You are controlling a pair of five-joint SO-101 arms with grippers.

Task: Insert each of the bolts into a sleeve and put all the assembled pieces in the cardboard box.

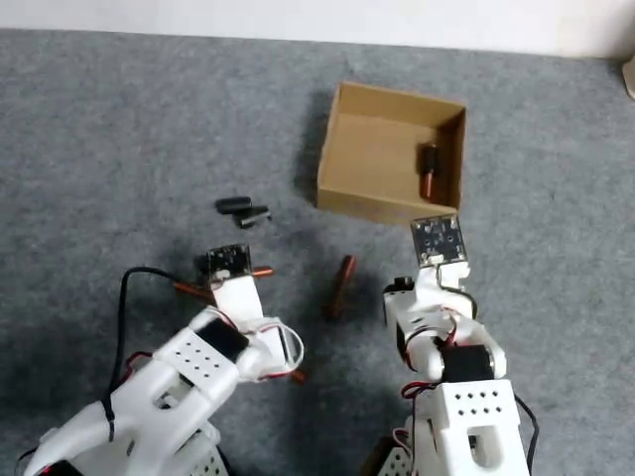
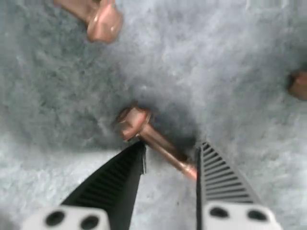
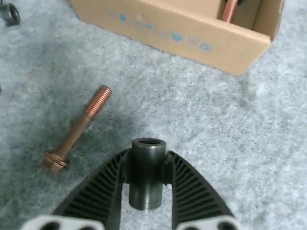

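My left gripper is low over the grey carpet, open, its fingers on either side of a copper bolt that lies slantwise between them. In the high view this gripper is at the lower left. My right gripper is shut on an upright black sleeve, just in front of the cardboard box. Another bolt lies loose on the carpet beside it, seen from above as the bolt between the two arms. Inside the cardboard box lies one bolt with a sleeve on it.
Two black sleeves lie left of the box. More copper bolts lie close around the left gripper. Grey carpet covers the whole table, with free room at the far left and far right.
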